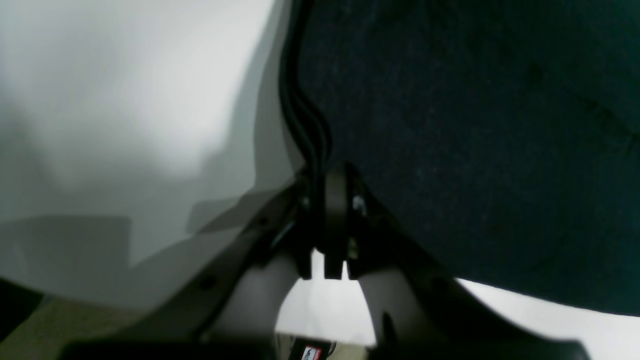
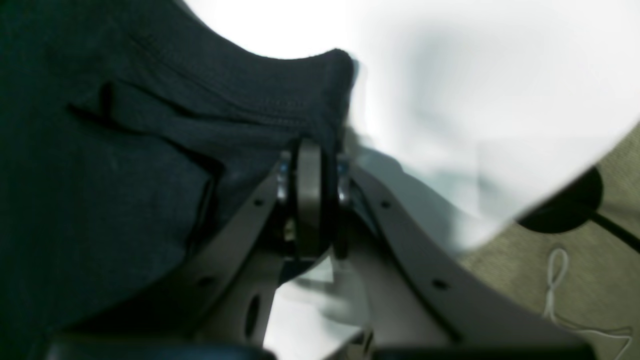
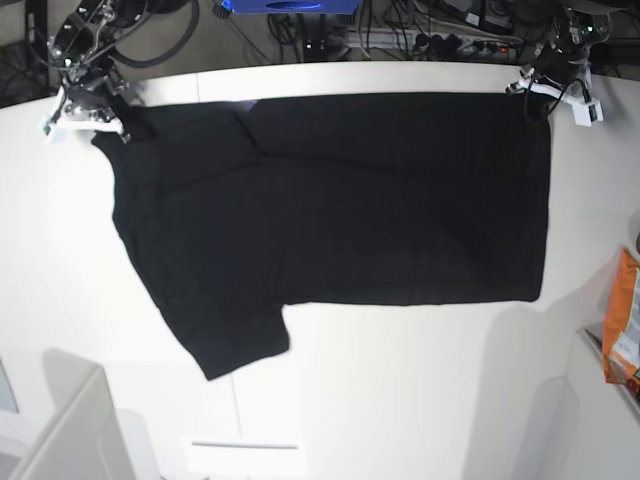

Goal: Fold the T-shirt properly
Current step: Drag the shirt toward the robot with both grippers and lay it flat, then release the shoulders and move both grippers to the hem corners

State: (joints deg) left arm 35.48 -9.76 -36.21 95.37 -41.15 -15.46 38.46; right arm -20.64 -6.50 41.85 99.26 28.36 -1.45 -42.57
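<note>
T-shirt (image 3: 340, 210) spread flat, plain black, on white table (image 3: 400, 400); left gripper (image 3: 548, 98) clamped on 1 far corner, right gripper (image 3: 118, 118) on other

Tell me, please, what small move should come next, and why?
Probably draw both tools toward the far table edge together, dragging the shirt flat, then let go. The left tool and right tool each pinch a far corner of the T-shirt, which lies flat, unfolded.

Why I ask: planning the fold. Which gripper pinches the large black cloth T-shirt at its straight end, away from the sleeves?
The left gripper, at base view's right, shut on the T-shirt's straight-end corner; the right gripper grips the sleeve end.
</note>
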